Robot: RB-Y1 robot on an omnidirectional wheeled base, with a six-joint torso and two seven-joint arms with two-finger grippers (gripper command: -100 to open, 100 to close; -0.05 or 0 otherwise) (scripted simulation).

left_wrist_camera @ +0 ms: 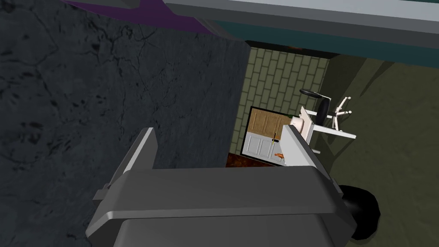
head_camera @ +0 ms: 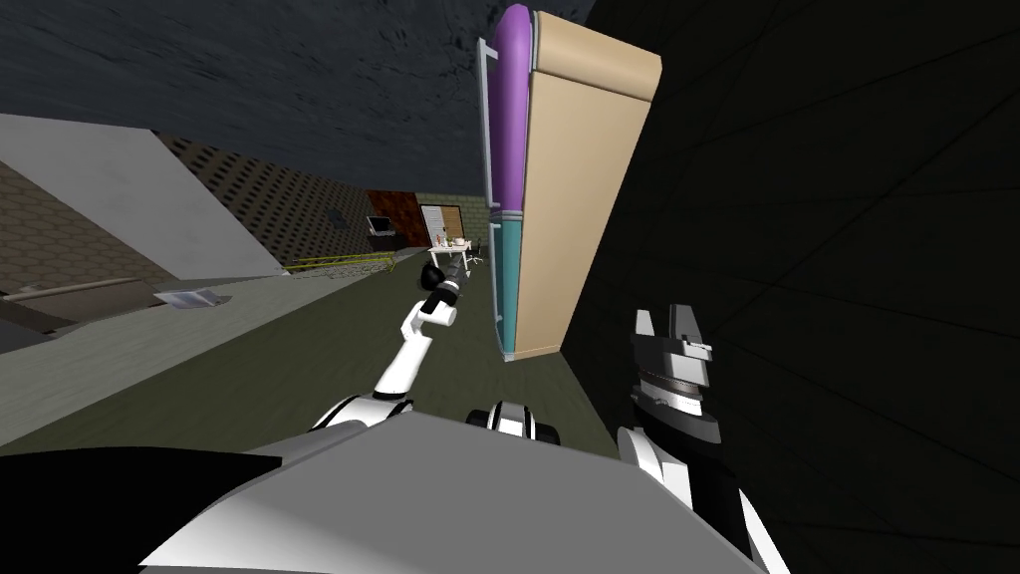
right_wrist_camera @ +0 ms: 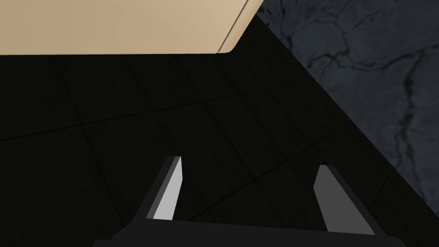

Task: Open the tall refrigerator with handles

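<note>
The tall refrigerator [head_camera: 573, 199] stands ahead, seen from its tan side, with a purple upper door [head_camera: 513, 110] and a teal lower door [head_camera: 506, 289]. Pale grey handles [head_camera: 489, 120] run along the doors' front edge. My left arm reaches forward, and its gripper [head_camera: 456, 264] is open just in front of the lower door. In the left wrist view that gripper [left_wrist_camera: 218, 150] has nothing between its fingers, and a grey handle bar [left_wrist_camera: 300, 13] crosses beyond them. My right gripper [head_camera: 672, 327] [right_wrist_camera: 251, 193] is open and empty, beside the fridge's tan side [right_wrist_camera: 120, 25], facing a dark tiled wall.
The dark tiled wall [head_camera: 797, 249] is close on the right, behind the fridge. Far ahead stand a white table [head_camera: 453, 244] [left_wrist_camera: 334, 131] with small items and an office chair [left_wrist_camera: 326, 107]. A yellow rail [head_camera: 339, 261] runs at the left. Olive floor [head_camera: 299, 349] stretches to the left.
</note>
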